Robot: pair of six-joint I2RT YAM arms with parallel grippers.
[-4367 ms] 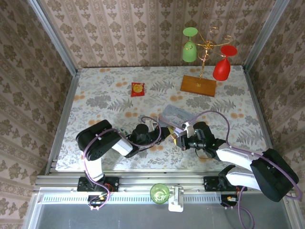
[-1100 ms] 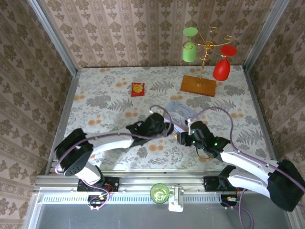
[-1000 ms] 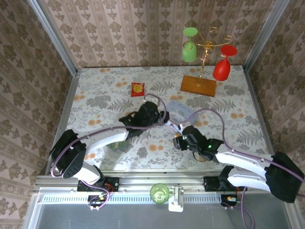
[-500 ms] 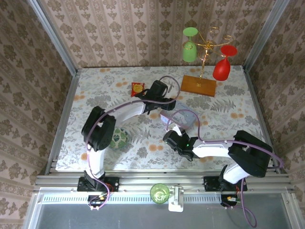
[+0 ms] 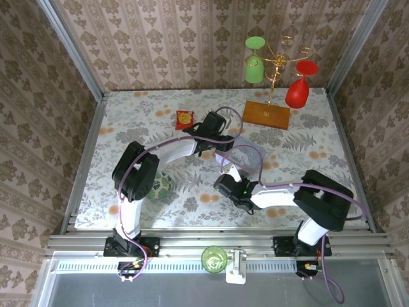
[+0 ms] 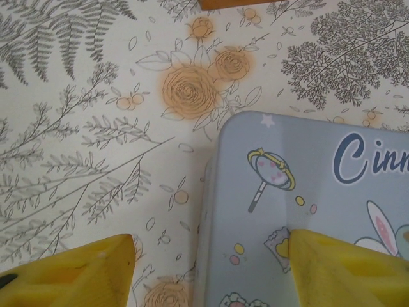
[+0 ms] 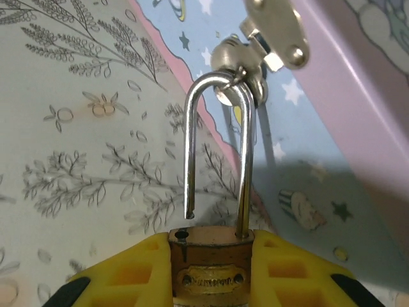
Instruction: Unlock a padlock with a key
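The padlock [image 7: 211,263] stands sprung, its shackle [image 7: 243,153] loose but hooked through the hasp [image 7: 271,41] of the tin [image 6: 307,166]; right gripper [image 7: 211,256] clamps its body, left gripper [image 6: 208,265] gapes over the tin; unhooking appears next.

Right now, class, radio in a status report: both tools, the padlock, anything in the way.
Left tool open, straddling a corner of the blue tin. Right tool shut on the padlock. Shackle sprung open, hooked through the tin's hasp ring.

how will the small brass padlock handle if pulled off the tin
Probably rigid and heavy for its size: the small brass padlock looks solid metal. Its open silver shackle is hooked through the clasp of the pale blue tin, so a pull would likely snag and drag it.
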